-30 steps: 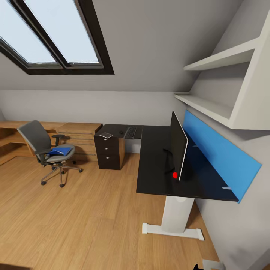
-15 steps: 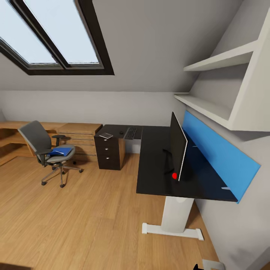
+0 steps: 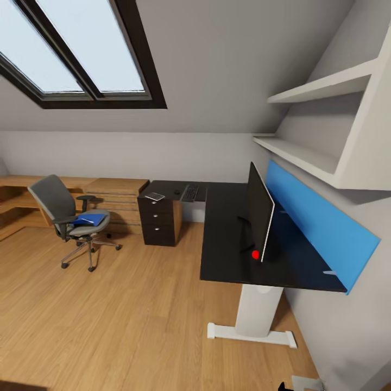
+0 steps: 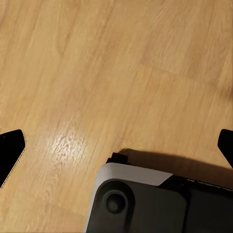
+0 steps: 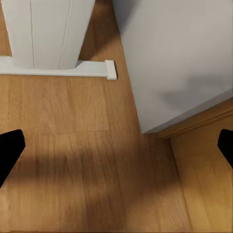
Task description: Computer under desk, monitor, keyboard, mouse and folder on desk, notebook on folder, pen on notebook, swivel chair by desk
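While both tools sit apart and empty, only the monitor (image 3: pixel 259 217) is done; you must still shift the keyboard (image 3: pixel 189 193), far worktop (image 3: pixel 228 239) end, and the folder (image 3: pixel 89 219) on the swivel chair (image 3: pixel 68 217).

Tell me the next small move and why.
Probably roll the base toward the swivel chair: the blue folder lies on its seat, far across the floor from the desk, and both grippers, left and right, hang open and empty over bare floor.
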